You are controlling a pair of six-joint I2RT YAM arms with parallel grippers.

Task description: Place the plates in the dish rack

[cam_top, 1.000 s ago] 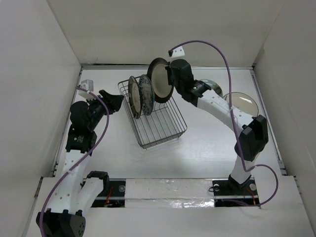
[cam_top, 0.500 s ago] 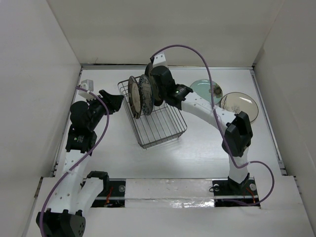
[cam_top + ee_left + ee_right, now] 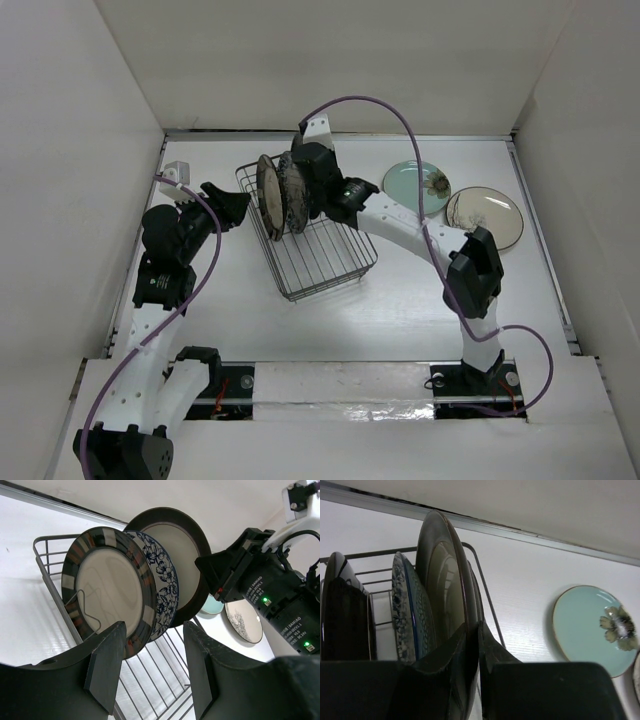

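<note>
The dish rack (image 3: 330, 262) stands at the middle of the table. The dark brown plate (image 3: 266, 193) and the blue-and-white floral plate (image 3: 290, 196) stand upright in it. My right gripper (image 3: 310, 188) is shut on the rim of the brown-rimmed cream plate (image 3: 445, 575) and holds it upright inside the rack, right beside the floral plate (image 3: 402, 605). The left wrist view shows all three on edge, with the brown-rimmed plate (image 3: 175, 550) farthest back. My left gripper (image 3: 232, 208) is open and empty, left of the rack. The pale teal plate (image 3: 418, 187) and the cream branch plate (image 3: 484, 217) lie flat at the right.
White walls enclose the table on the left, back and right. The rack's wire rim (image 3: 485, 590) runs close to the held plate. The right arm (image 3: 420, 235) reaches across the table above the rack's right side.
My right gripper has carried the brown-rimmed plate left and down into the rack, next to the floral plate. The teal and branch plates are uncovered. The left arm has not moved.
</note>
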